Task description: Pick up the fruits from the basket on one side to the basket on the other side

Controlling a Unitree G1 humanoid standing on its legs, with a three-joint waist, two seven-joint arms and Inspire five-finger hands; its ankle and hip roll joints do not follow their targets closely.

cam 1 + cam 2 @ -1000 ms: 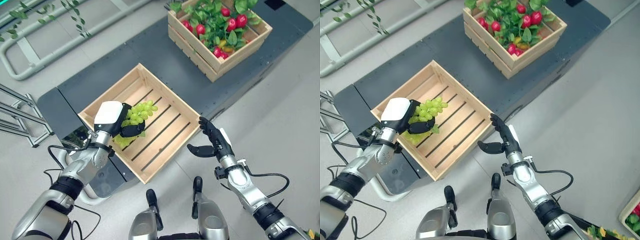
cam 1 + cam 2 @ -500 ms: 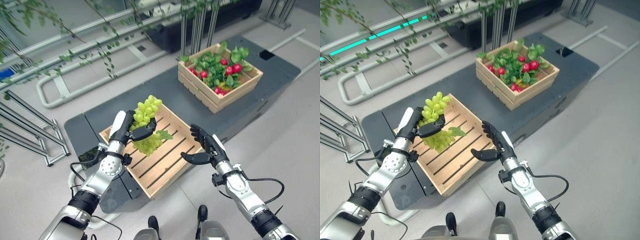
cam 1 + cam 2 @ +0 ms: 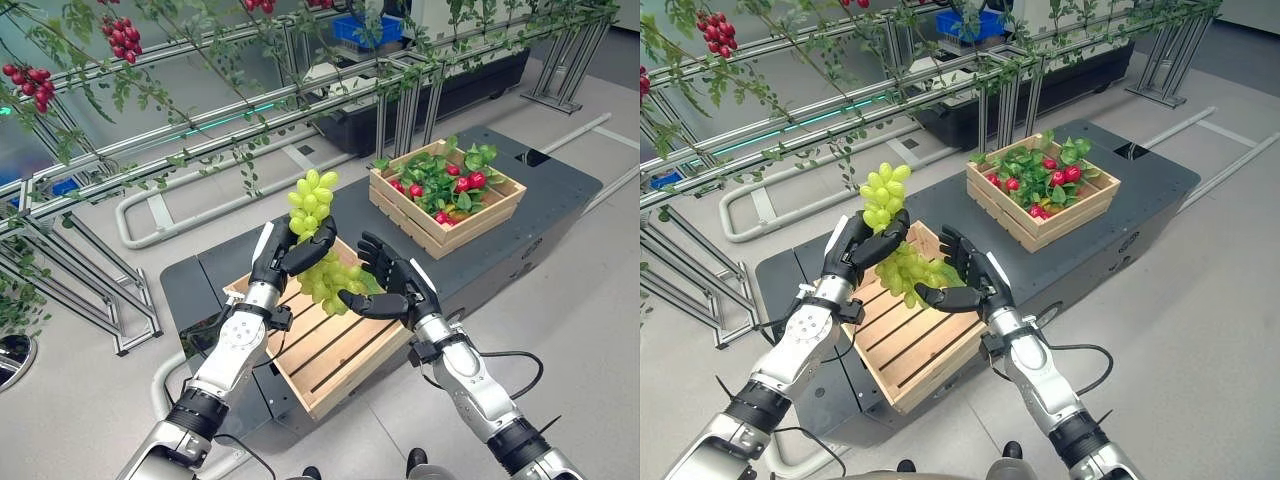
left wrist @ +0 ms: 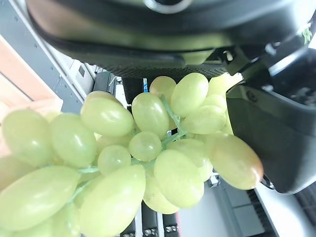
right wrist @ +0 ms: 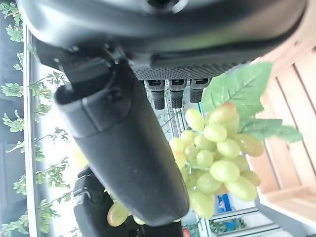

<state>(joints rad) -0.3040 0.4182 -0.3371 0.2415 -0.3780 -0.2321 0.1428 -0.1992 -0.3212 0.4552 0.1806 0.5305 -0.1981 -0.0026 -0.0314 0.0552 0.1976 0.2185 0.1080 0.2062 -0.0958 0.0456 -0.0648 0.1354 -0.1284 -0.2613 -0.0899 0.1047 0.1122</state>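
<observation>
Grey floor all round, w/ a dark flat platform (image 3: 560, 190) in the middle of it.

Nearest to the robot, at about 6 o'clock on the platform, sits the empty crate (image 3: 335, 350), made of pale wood slats. It looks like the one the fruit came out of, so nothing is left in it that I can see.

Just above that crate are both hands. Left hand (image 3: 285, 255) is at about 10 o'clock from the crate's middle, fingers and thumb curled round the green grapes (image 3: 318, 235). It holds the bunch up high so it hangs free of the crate walls. Some grapes stick up over the hand, the rest dangle below w/ a leaf.

Right hand (image 3: 395, 290) is at about 3 o'clock from the bunch, fingers spread and holding nothing, palm turned to the grapes. Prob. waiting to take them, since the next crate is on that hand's side.

Further off, at about 1 o'clock, is the full crate (image 3: 448, 195) w/ red fruit and green leaves. That's where the grapes likely go.

Far back: metal rails (image 3: 200, 60) w/ leafy vines and red berries (image 3: 120, 35).
</observation>
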